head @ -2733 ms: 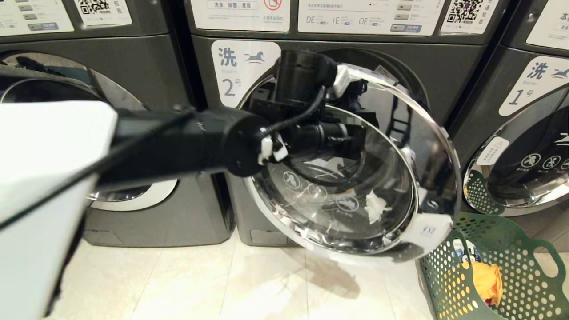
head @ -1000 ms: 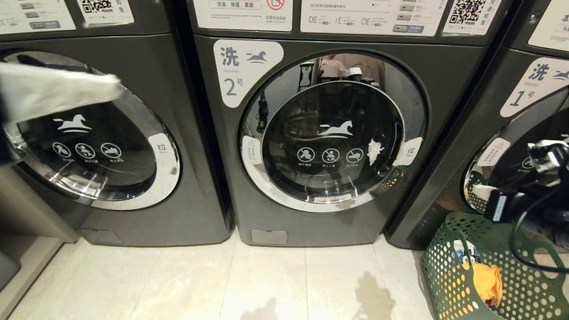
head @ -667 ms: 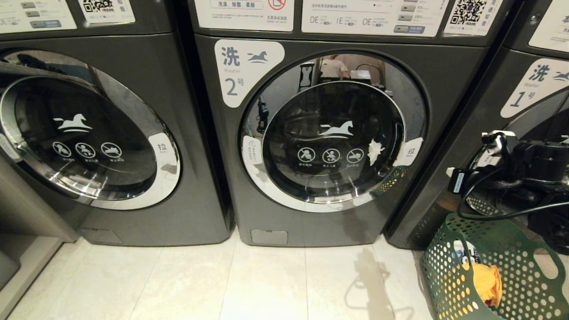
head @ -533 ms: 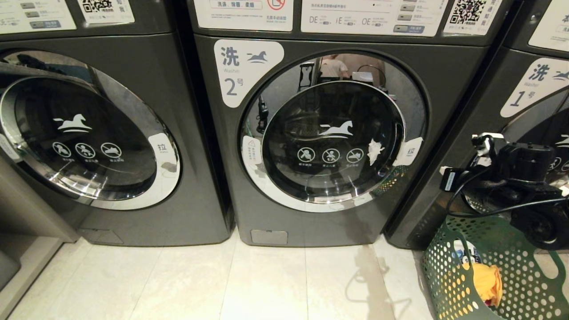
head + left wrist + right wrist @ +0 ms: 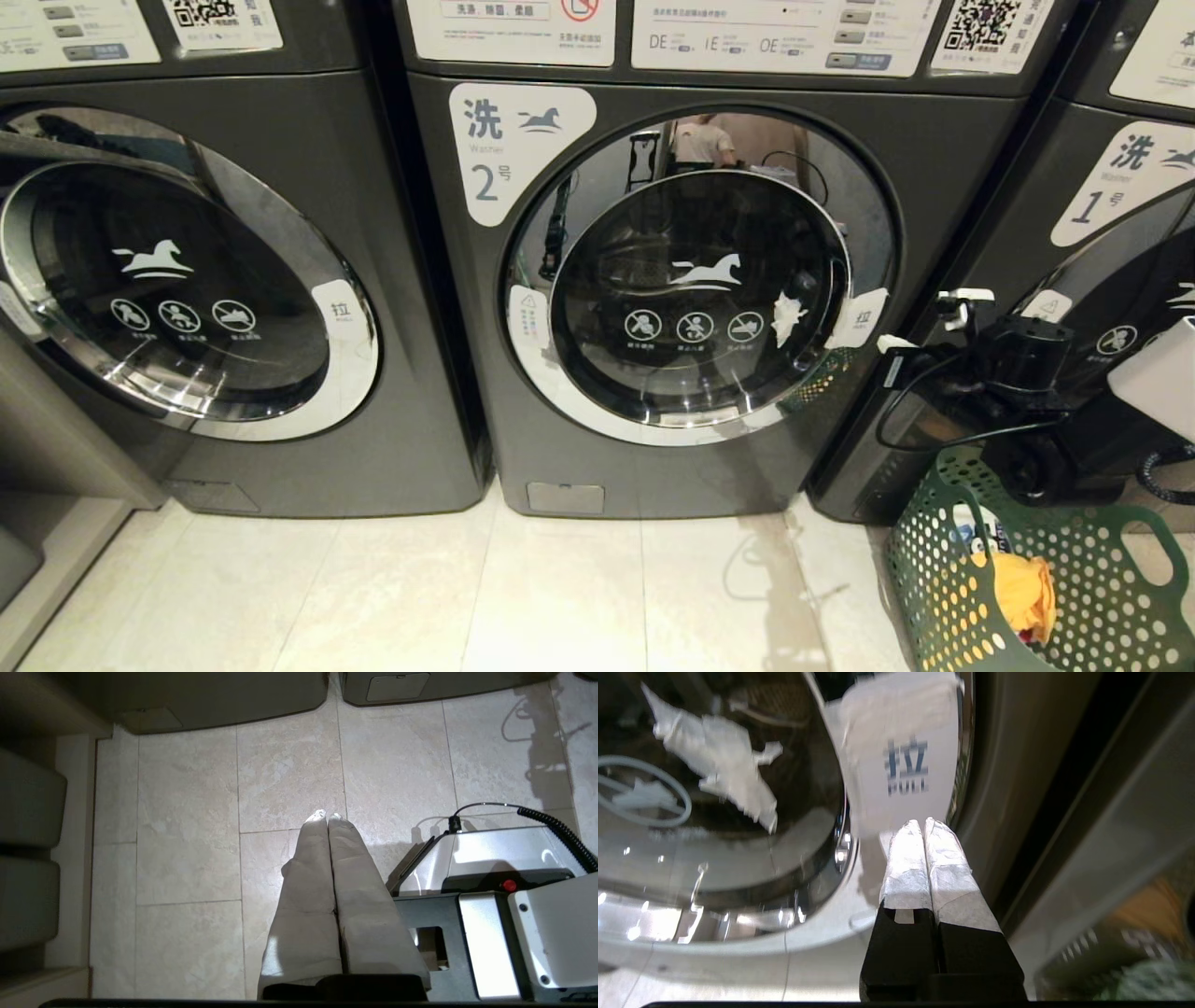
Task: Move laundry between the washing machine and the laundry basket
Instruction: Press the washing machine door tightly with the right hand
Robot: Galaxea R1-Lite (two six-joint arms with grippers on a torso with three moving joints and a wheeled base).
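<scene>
Grey washing machine point(image 5: 691, 280) door is closed; the right hand point(image 5: 924, 823), fingers together and empty, points at its pull tab point(image 5: 901, 760). Left hand point(image 5: 327, 817), fingers together, hangs over floor tiles point(image 5: 187, 812). Green laundry basket point(image 5: 1102, 569) with clothes stands right of the machine.

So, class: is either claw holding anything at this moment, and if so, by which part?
Nothing is held. The left claw is shut and empty above the floor tiles. The right claw is shut and empty, close by the PULL tab on the washer door.
</scene>
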